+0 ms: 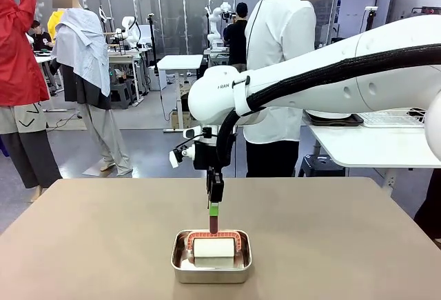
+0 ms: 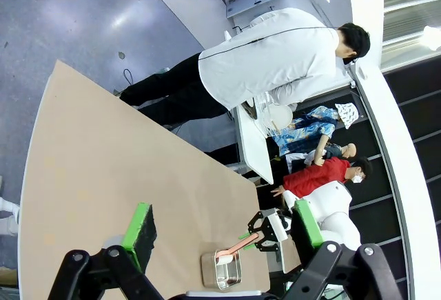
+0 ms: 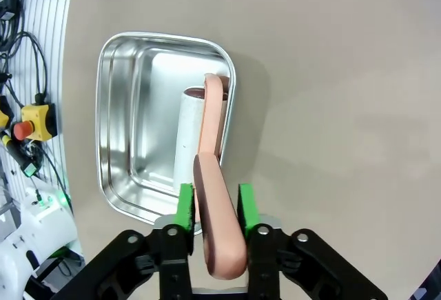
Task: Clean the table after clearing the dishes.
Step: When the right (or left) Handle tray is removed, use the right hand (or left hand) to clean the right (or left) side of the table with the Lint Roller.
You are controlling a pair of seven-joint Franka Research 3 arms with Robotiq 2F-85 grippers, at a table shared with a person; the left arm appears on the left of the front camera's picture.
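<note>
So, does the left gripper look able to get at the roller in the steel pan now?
Probably not cleanly. The right gripper stands over the pan, shut on the roller's pink handle, so it blocks the way from above. The left gripper hangs open, high over the table.

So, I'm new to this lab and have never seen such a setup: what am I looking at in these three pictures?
Two white robot arms work at a large beige-brown table. One picture looks across it from between the arms toward a person in a white shirt; the other two come from cameras on each wrist. The right gripper, black with green pads, reaches down into a small rectangular steel pan and clamps the salmon-pink handle of a white lint roller lying there. The left gripper hangs open above the table, holding nothing.
</note>
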